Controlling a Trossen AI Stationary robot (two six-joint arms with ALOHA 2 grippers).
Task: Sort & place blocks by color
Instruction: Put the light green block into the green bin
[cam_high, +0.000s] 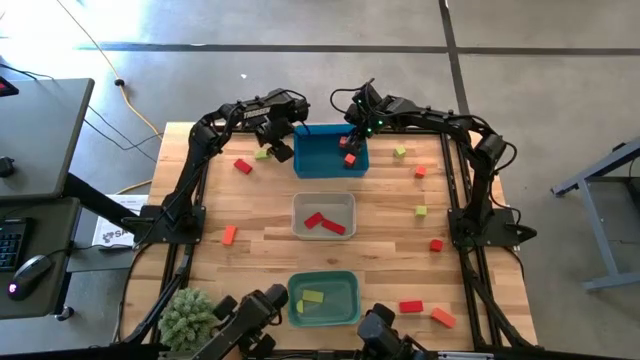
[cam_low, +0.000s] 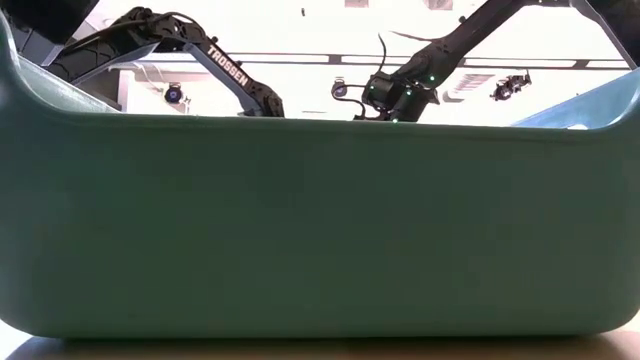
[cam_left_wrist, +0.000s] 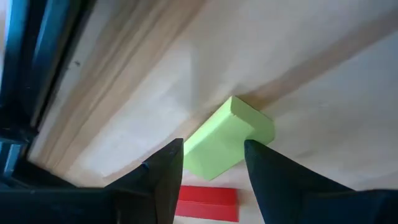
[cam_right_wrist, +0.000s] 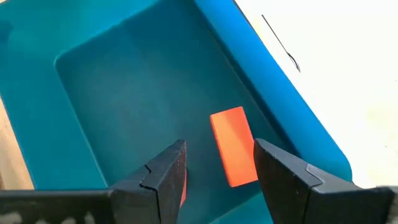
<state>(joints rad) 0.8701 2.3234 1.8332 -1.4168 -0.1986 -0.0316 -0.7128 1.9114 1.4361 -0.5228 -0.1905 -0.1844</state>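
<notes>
Meanwhile, both grippers hang open over the table's far end, neither one holding anything.
High view: left gripper (cam_high: 279, 141) beside blue bin (cam_high: 330, 152), blocks scattered; low view: teal bin (cam_low: 320, 230) hides the blocks. Left wrist: fingers straddle yellow-green block (cam_left_wrist: 227, 137), which could skid. Right wrist: right gripper (cam_right_wrist: 217, 168) above orange block (cam_right_wrist: 234, 146), risking a needless re-grab.

"TROSSEN" printed white on dark arm link (cam_low: 228, 68), low view.
</notes>
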